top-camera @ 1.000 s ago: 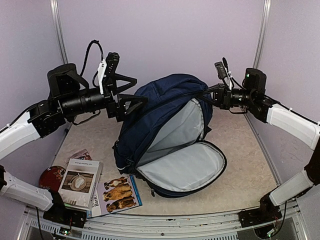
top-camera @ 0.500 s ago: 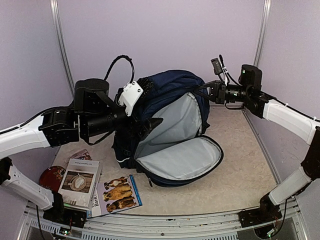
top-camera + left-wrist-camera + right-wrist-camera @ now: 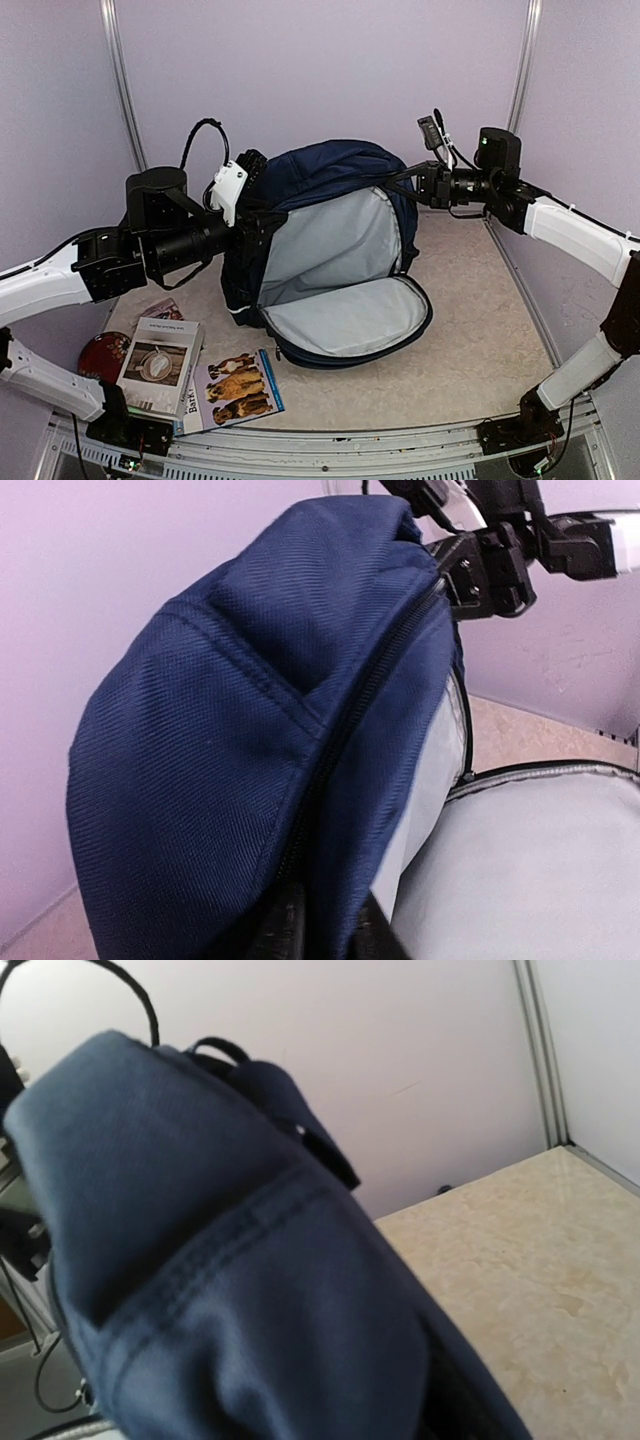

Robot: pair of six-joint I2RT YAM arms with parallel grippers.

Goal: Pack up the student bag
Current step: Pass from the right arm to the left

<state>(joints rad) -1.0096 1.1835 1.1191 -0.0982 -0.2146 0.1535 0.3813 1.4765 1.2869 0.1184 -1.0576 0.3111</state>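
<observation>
**On the counter (image 3: 480,320), two arms are holding the student bag (image 3: 320,175) open**

Near the middle of the top view, the blue bag is standing up. Its grey inside is showing and its front flap is lying flat. The left jaws are pinching the bag's left edge, right by the zip. The right jaws are squeezing tight on its top right edge. At the lower left, a book with dogs on it (image 3: 240,388), a second book (image 3: 160,365) and a red round thing (image 3: 100,352) are lying near the bag.

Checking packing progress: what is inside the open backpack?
Inside the student bag only light grey lining shows; no packed item is visible. The depths behind its navy side wall are covered.
</observation>
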